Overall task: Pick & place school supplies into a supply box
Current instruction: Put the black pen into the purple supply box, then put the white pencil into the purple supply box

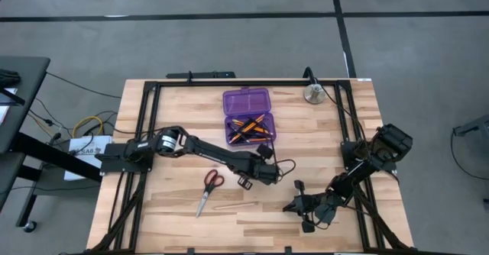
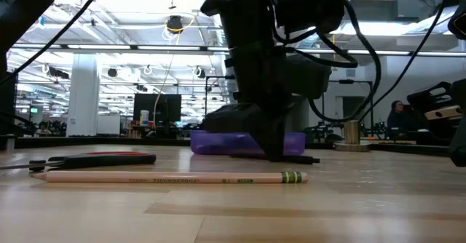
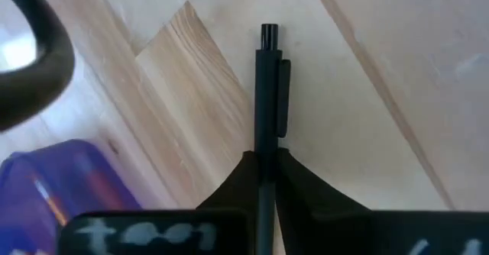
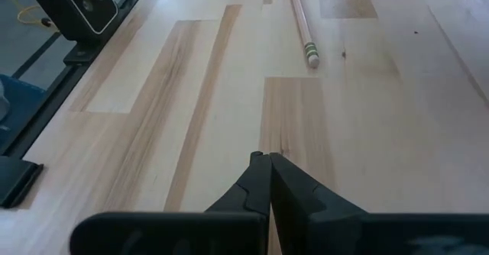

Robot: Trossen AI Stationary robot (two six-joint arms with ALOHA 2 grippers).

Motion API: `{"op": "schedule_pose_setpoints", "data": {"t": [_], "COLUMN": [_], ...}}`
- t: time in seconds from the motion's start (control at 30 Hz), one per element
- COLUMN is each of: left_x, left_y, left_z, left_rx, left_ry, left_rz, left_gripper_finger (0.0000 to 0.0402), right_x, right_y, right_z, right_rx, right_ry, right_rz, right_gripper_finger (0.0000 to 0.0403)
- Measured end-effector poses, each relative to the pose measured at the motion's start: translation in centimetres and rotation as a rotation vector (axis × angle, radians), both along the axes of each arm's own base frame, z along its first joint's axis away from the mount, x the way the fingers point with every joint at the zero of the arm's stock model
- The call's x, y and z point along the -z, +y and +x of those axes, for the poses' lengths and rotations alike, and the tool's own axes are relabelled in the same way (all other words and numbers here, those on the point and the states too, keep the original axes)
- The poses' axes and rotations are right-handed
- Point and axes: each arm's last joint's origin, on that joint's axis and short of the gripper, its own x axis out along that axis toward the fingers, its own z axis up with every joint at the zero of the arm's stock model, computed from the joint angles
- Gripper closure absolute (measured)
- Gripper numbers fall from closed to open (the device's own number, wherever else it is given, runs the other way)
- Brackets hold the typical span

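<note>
The purple supply box (image 1: 247, 117) lies open at the table's far middle, with orange pencils and dark pens in its near half (image 1: 250, 129). My left gripper (image 1: 260, 171) stands just near of the box and is shut on a slim black pen (image 3: 267, 95). The red-and-black scissors (image 1: 208, 190) and a thin pale pencil (image 1: 233, 204) lie flat on the table at the near middle. My right gripper (image 1: 294, 206) is shut and empty, low over the table, right of the pencil's ferrule end (image 4: 311, 53). My left gripper pinches the black pen's barrel (image 3: 267, 150) between its two fingers (image 3: 302, 182), just behind the clip. The pen runs on ahead of the fingertips. In the low view the pen (image 2: 302, 158) lies level at tabletop height; whether it touches the wood I cannot tell.
A round silver disc (image 1: 313, 95) stands at the far right. A black frame rail (image 1: 244, 81) runs along the far edge, and the low camera (image 4: 84, 7) sits at the near edge. Bare wood lies between the scissors and the box.
</note>
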Motion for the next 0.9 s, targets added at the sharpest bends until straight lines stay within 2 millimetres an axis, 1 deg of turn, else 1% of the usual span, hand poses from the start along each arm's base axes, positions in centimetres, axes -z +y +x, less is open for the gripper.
{"op": "schedule_pose_setpoints", "data": {"t": [0.1, 0.2, 0.3, 0.37, 0.43, 0.5, 0.57, 0.63, 0.77, 0.83, 0.9], "left_x": [-0.8, -2.6, -5.3, -6.4, -7.4, -8.6, -8.9, -8.6, -8.0, -7.9, -7.8], "left_y": [-0.7, -0.7, -0.4, 0.0, 0.9, 2.7, 5.0, 7.6, 12.6, 14.4, 15.6], "left_z": [-0.4, -1.1, -1.7, -1.8, -1.7, -1.6, -1.4, -1.4, -1.2, -1.5, -1.8], "left_rx": [-0.014, -0.036, -0.074, -0.089, -0.103, -0.136, -0.174, -0.204, -0.275, -0.306, -0.344], "left_ry": [-0.009, -0.022, -0.035, -0.042, -0.065, -0.094, -0.092, -0.063, -0.062, -0.056, -0.059], "left_rz": [0.025, 0.071, 0.134, 0.161, 0.166, 0.167, 0.179, 0.162, 0.044, -0.019, -0.06], "left_gripper_finger": [0.0399, 0.0399, 0.04, 0.0401, 0.0401, 0.0401, 0.0401, 0.0395, 0.0396, 0.0397, 0.0398], "right_x": [0.0, 0.0, 0.0, 0.0, 0.0, 0.0, 0.0, 0.0, 0.1, 0.1, 0.2], "right_y": [0.0, 0.0, 0.0, 0.0, 0.0, 0.0, 0.0, 0.0, -0.1, -0.1, -0.1], "right_z": [0.0, 0.0, 0.0, 0.0, 0.0, 0.0, 0.0, 0.0, -0.1, -0.1, -0.1], "right_rx": [0.0, -0.002, -0.002, -0.002, -0.002, -0.002, -0.001, -0.001, -0.001, -0.002, -0.002], "right_ry": [-0.002, -0.002, -0.002, -0.002, -0.001, 0.0, 0.001, 0.001, 0.013, 0.013, 0.016], "right_rz": [0.003, 0.004, 0.004, 0.004, 0.002, 0.001, 0.0, 0.0, -0.014, -0.014, -0.018], "right_gripper_finger": [0.0402, 0.0402, 0.0402, 0.0402, 0.0402, 0.0402, 0.0402, 0.0402, 0.0402, 0.0402, 0.0402]}}
